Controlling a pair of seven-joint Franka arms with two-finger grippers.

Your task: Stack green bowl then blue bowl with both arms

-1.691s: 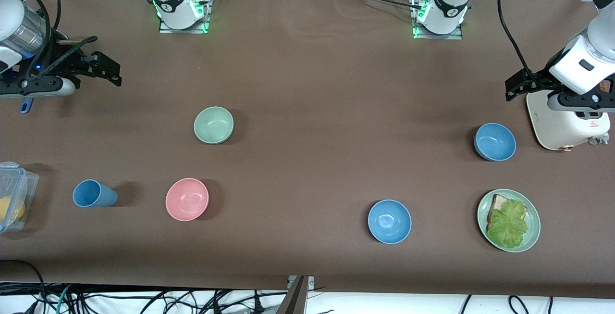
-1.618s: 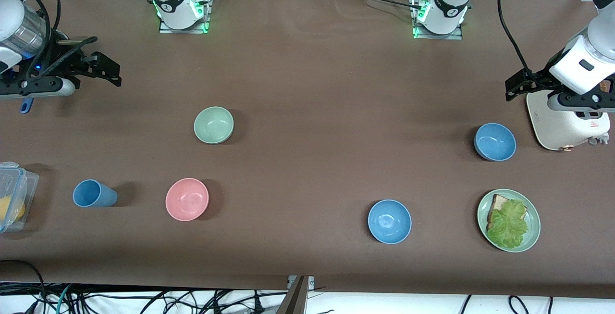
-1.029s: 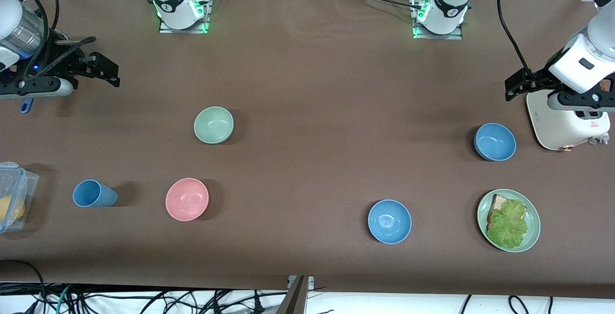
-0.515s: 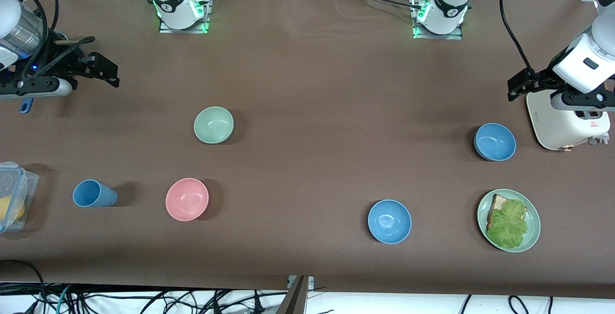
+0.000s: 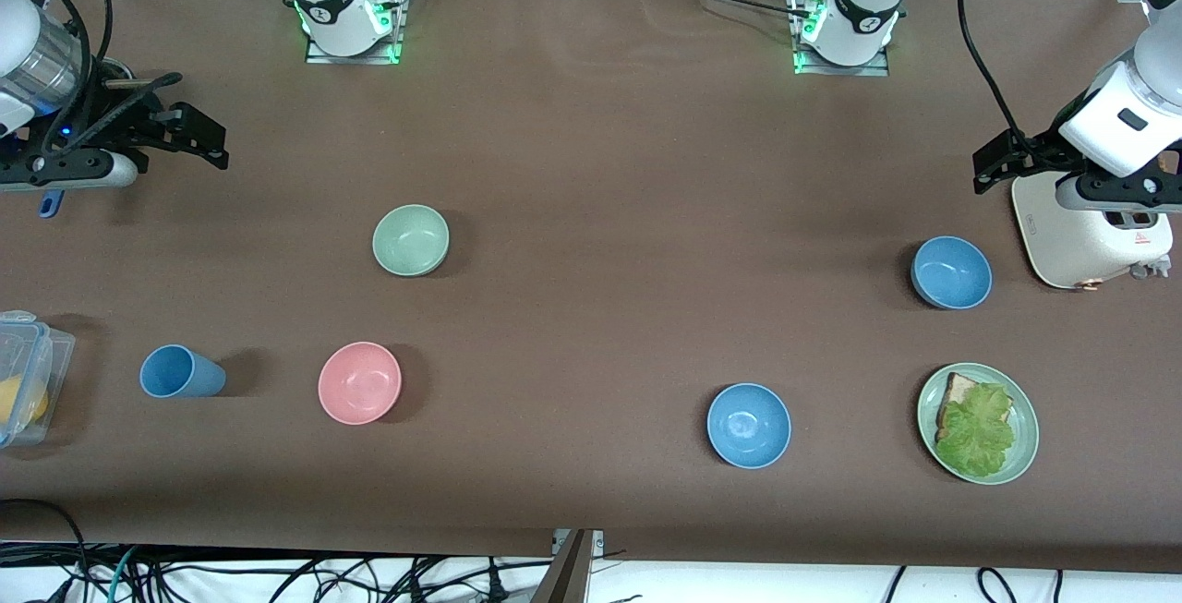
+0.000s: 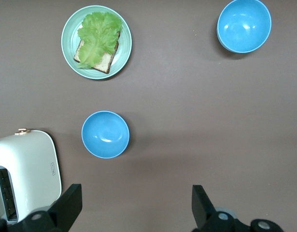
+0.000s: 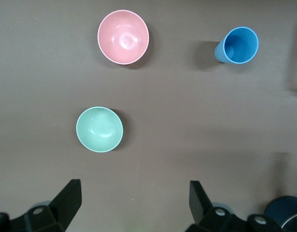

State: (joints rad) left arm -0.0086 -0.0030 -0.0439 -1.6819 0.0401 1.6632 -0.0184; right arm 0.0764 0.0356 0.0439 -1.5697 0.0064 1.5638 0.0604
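Note:
The green bowl [image 5: 411, 240] [image 7: 99, 129] sits upright toward the right arm's end of the table. One blue bowl [image 5: 951, 271] [image 6: 105, 134] stands beside the toaster at the left arm's end. A second blue bowl [image 5: 749, 425] [image 6: 244, 25] lies nearer the front camera. My right gripper [image 5: 205, 134] [image 7: 134, 203] hangs open and empty over the table edge at its end, well apart from the green bowl. My left gripper [image 5: 995, 162] [image 6: 137, 208] hangs open and empty above the bare table by the toaster, near the first blue bowl.
A pink bowl [image 5: 359, 382] and a blue cup [image 5: 180, 371] sit nearer the front camera than the green bowl. A green plate [image 5: 1023, 455] with bread and lettuce lies by the second blue bowl. A white toaster [image 5: 1090, 234] and a clear box [image 5: 23, 372] stand at the table's ends.
Both arms have only drifted slightly in place. No bowl has moved and both grippers stay open.

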